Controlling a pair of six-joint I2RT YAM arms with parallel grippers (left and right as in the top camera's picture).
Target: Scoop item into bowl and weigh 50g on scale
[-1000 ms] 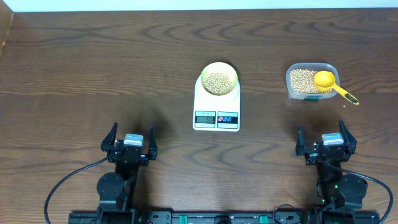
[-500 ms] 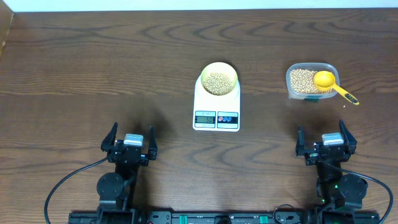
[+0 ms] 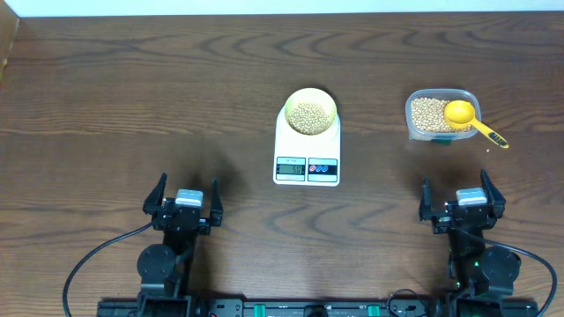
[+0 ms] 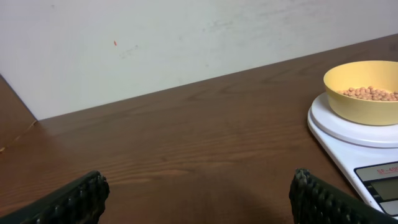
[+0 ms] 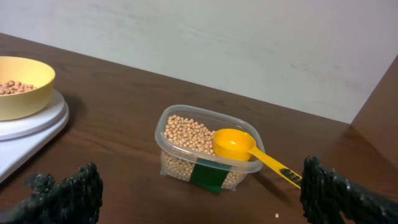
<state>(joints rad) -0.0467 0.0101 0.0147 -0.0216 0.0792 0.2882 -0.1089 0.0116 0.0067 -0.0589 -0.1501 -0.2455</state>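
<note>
Left gripper (image 3: 188, 187): jaws spread wide, holding nothing; parked at the near edge of the table (image 3: 132, 88), well apart from the scale.
Right gripper (image 3: 455, 181): jaws spread wide, holding nothing; parked near the tub, not touching it.
Beans (image 3: 307, 117): one portion lies in the bowl; the rest fills the tub.
Bowl (image 4: 360, 106): stands upright on the scale platform, towards its far side.
Scale (image 3: 307, 148): flat on the table, centre; its display (image 3: 291, 168) faces the arms, digits too small to read.
Tub (image 5: 174, 163): clear plastic, right of the scale and apart from it.
Scoop (image 5: 235, 143): cup rests on the beans in the tub; handle (image 5: 277, 167) juts over the rim towards the right front.
Bean handling: judged hard, round and loose. They likely roll and scatter, so do not pinch them; carry them in the scoop only.
Scoop handling: judged light, stiff, smooth plastic. Grip the handle on the part clear of the tub, across its narrow sides, and keep the cup level.
Bowl handling: judged light and easily shifted. Tip beans in from above without contact, as any push likely upsets the reading.
</note>
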